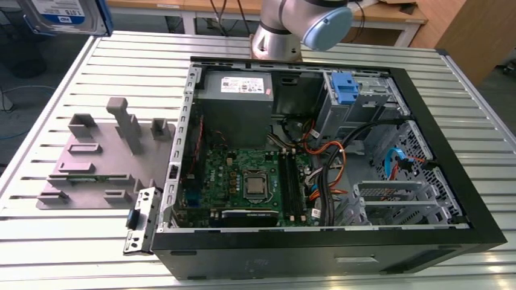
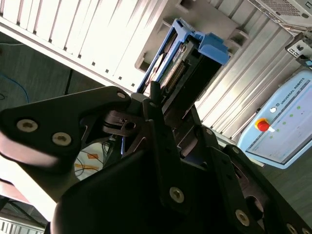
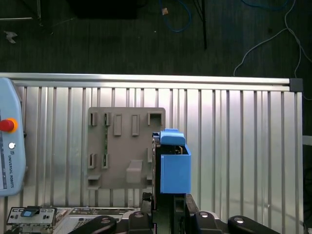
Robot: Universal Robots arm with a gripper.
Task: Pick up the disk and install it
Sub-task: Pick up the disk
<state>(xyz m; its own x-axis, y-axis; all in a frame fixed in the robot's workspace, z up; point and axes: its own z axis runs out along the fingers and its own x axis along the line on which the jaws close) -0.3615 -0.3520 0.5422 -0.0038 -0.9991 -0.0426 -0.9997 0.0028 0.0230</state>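
Silver-grey disk [image 1: 60,15], a flat rectangular metal hard drive with a white-and-blue label and blue plastic carrier rails, hangs in the air at the far corner on the exterior view's left, clear of the ribbed aluminium worktop [image 1: 121,60]. In both wrist views the black jaws are pinching it by one end, so that its body [image 3: 174,170] points away from the wrist and its connector edge [image 2: 185,68] is exposed. Judging by this, the pick-up is done and the install is not: the disk is well apart from the open black computer case [image 1: 419,96].

Below the disk in the first wrist view lies the grey plastic fixture tray [image 3: 124,146] with its moulded slots and posts, just beside the line of the blue carrier. A pale blue teach pendant [image 3: 9,141] with a red button rests on the worktop near the tray.

Inside the case, the metal drive cage [image 1: 367,106] sits at the far corner on the exterior view's right, with an upright blue plastic latch piece [image 1: 344,90] on it. The large grey power-supply box [image 1: 238,103] stands near it, and orange cables [image 1: 330,151] loop in front of the cage just right of the green motherboard [image 1: 234,175]. These look like the likeliest things to snag the carrier.
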